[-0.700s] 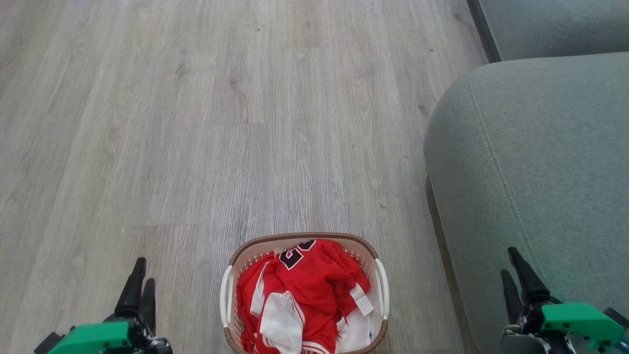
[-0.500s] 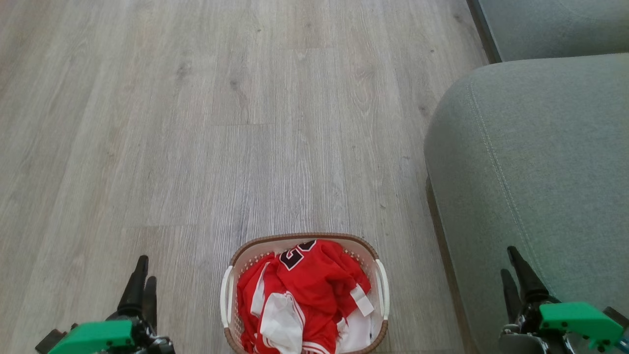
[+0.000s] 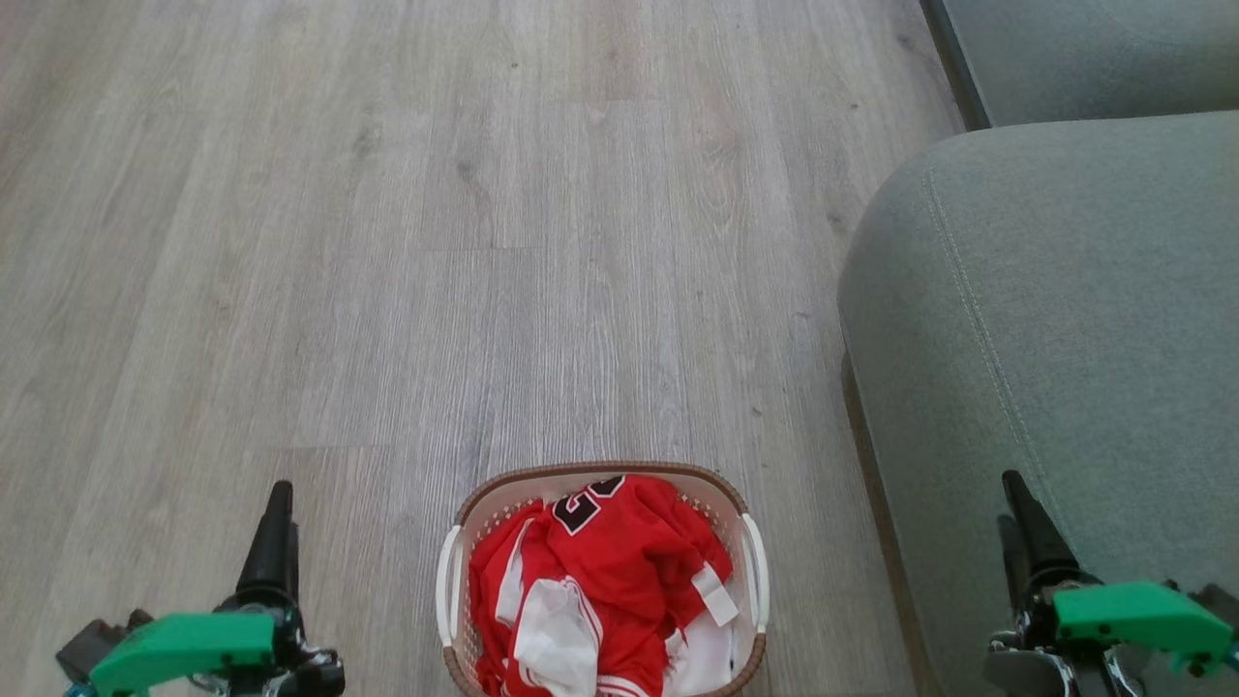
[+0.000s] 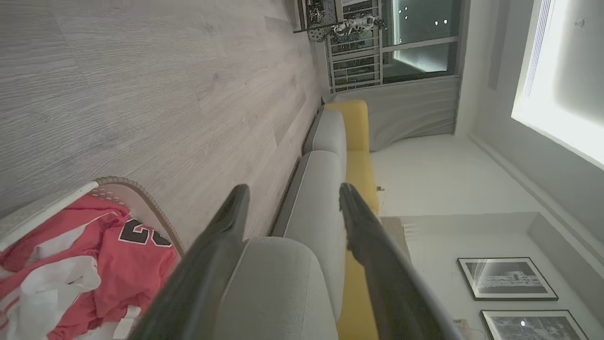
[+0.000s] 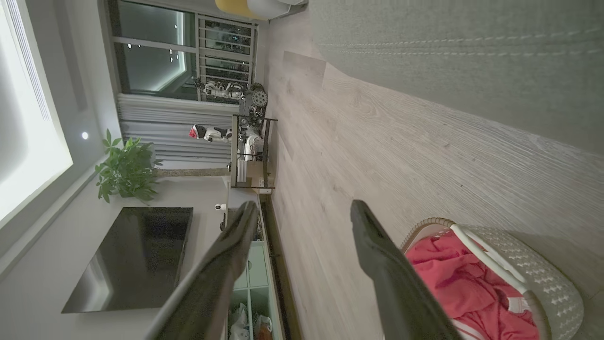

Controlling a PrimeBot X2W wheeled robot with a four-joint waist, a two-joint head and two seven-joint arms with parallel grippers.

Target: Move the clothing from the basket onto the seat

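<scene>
Red clothing (image 3: 619, 571) heaped in basket (image 3: 600, 470), between left end effector (image 3: 279, 499) and right end effector (image 3: 1012, 499); both empty, fingers apart. Right one over seat (image 3: 1065, 339).

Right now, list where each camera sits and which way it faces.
Head view: on the head, looking down at floor, basket of clothing and seat; left gripper and right gripper at bottom corners.
Left wrist view: on the left wrist, rolled sideways, looking between its open fingers along the seat.
Right wrist view: on the right wrist, rolled sideways, looking between its open fingers across the floor to a window.
Shared: all three show basket and clothing.
</scene>
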